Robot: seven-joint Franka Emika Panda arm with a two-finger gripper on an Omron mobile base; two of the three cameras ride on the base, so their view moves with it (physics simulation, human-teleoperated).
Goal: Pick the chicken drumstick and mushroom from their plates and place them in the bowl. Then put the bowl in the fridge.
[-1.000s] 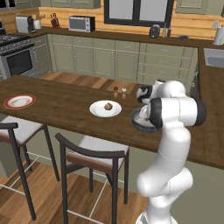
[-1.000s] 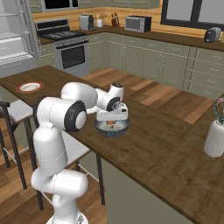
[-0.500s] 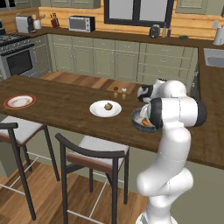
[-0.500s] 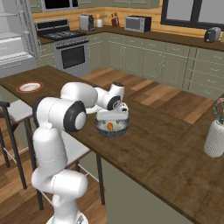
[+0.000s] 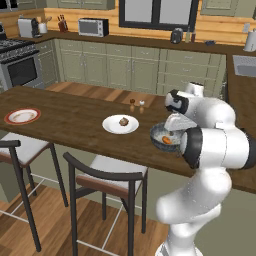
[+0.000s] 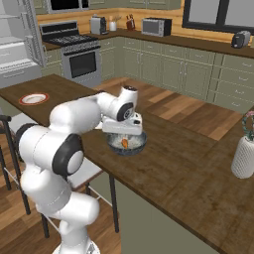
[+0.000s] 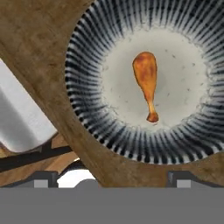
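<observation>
Hand view: drumstick lies in the bowl, bone end toward the jaws, which stand open and empty above it. Mushroom sits on the white plate beside the bowl, on the worktop.

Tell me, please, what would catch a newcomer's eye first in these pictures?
Probably the big white arm bent over the counter, its claw hanging just above the bowl. Next, the orange chicken drumstick lying alone inside that bowl. Farther left along the counter, the mushroom sits on the plain white plate, and the red-rimmed plate lies near the far end.
</observation>
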